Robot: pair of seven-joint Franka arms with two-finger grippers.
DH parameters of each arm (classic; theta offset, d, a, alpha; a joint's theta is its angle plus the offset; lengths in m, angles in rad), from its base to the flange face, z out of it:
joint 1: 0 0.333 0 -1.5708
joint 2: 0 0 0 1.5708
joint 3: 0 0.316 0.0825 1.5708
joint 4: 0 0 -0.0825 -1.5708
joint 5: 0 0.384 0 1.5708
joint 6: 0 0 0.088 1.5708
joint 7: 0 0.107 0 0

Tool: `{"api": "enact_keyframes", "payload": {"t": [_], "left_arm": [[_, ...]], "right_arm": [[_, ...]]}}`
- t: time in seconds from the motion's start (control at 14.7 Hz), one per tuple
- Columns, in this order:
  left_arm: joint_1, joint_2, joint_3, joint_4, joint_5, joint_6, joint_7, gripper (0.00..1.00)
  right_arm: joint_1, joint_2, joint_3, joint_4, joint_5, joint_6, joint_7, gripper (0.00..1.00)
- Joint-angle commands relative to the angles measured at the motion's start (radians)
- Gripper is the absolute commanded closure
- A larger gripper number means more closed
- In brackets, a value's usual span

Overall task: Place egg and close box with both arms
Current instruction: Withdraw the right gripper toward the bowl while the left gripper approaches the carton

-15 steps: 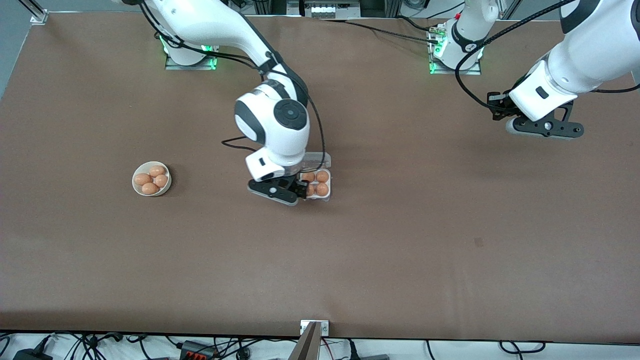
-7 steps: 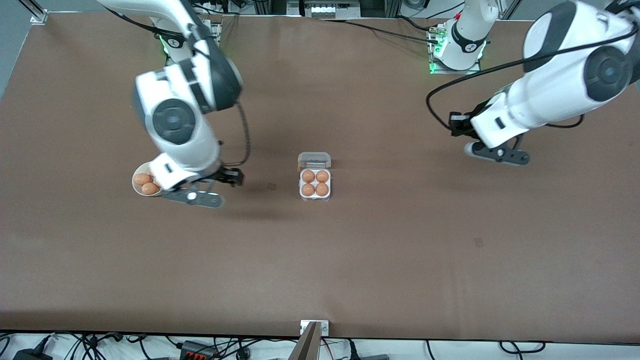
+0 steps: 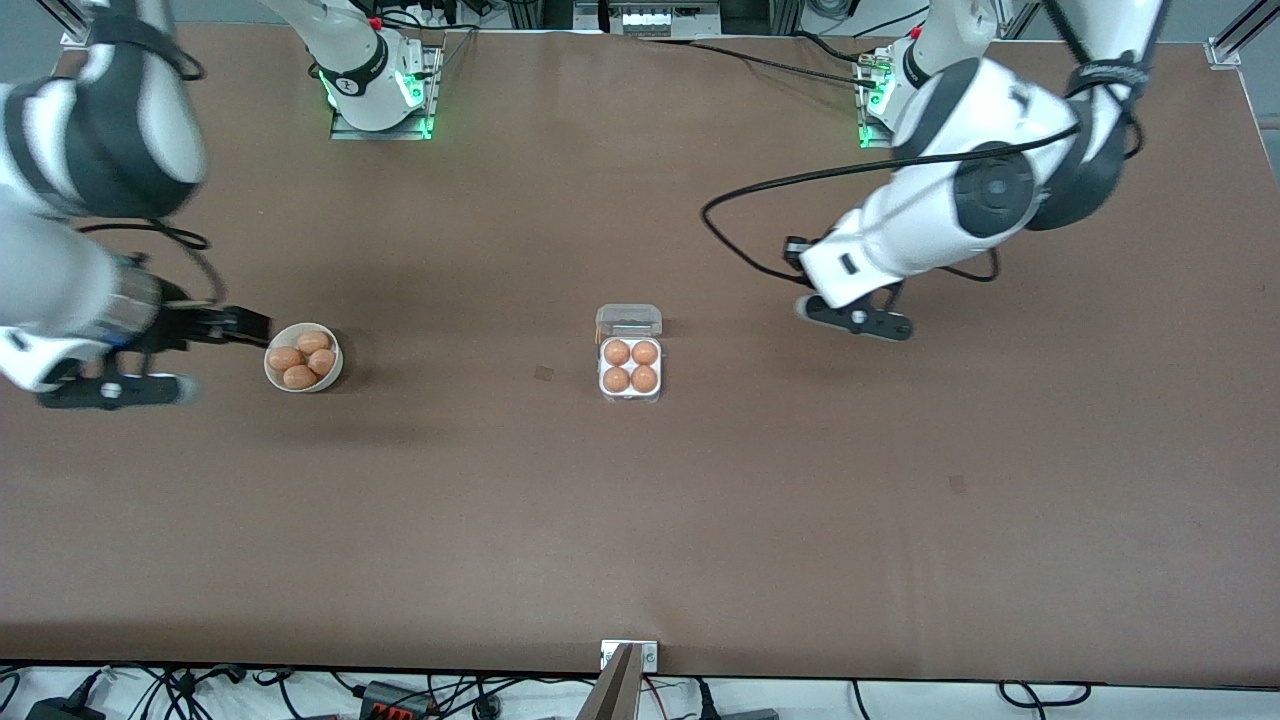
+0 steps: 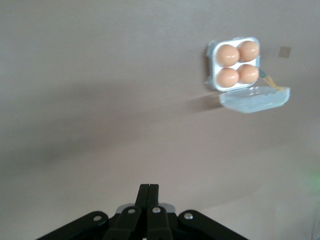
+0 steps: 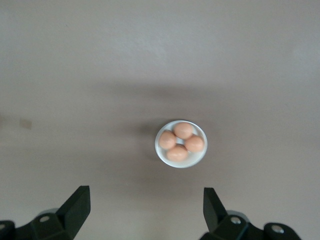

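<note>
The clear box [image 3: 630, 366] sits mid-table with its lid [image 3: 628, 320] open. Each of its four cells holds an orange-brown egg [image 3: 617, 352]. The box also shows in the left wrist view [image 4: 235, 64] with its lid [image 4: 255, 98] laid back. My right gripper [image 3: 110, 391] is open and empty, over the table beside the white bowl, toward the right arm's end. Its fingers [image 5: 76, 206] stand wide apart in the right wrist view. My left gripper [image 3: 858, 320] is shut and empty [image 4: 148, 192], over bare table between the box and the left arm's end.
A round white bowl [image 3: 334, 372] with several more eggs stands toward the right arm's end; it also shows in the right wrist view [image 5: 161, 152]. A black cable [image 3: 760, 190] loops off the left arm. The arm bases stand along the table edge farthest from the front camera.
My right gripper left the box and swung past the bowl toward the right arm's end of the table. My left arm came in toward the box. All four cells now show eggs.
</note>
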Motion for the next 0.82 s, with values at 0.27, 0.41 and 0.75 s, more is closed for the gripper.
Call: {"api": "enact_keyframes", "payload": {"t": [0.27,0.41,0.75], "left_arm": [[-0.161,0.155,0.006,0.039,-0.014,0.125,-0.123,1.0],[-0.199,0.196,0.006,0.052,-0.012,0.154,-0.13,1.0],[-0.247,0.253,0.006,0.056,-0.015,0.217,-0.14,1.0]], "right_arm": [[-0.132,-0.299,0.023,-0.392,0.047,0.212,-0.074,0.0],[-0.132,-0.384,0.02,-0.533,0.047,0.302,-0.072,0.0],[-0.091,-0.407,-0.022,-0.608,0.05,0.33,-0.066,0.0]]}}
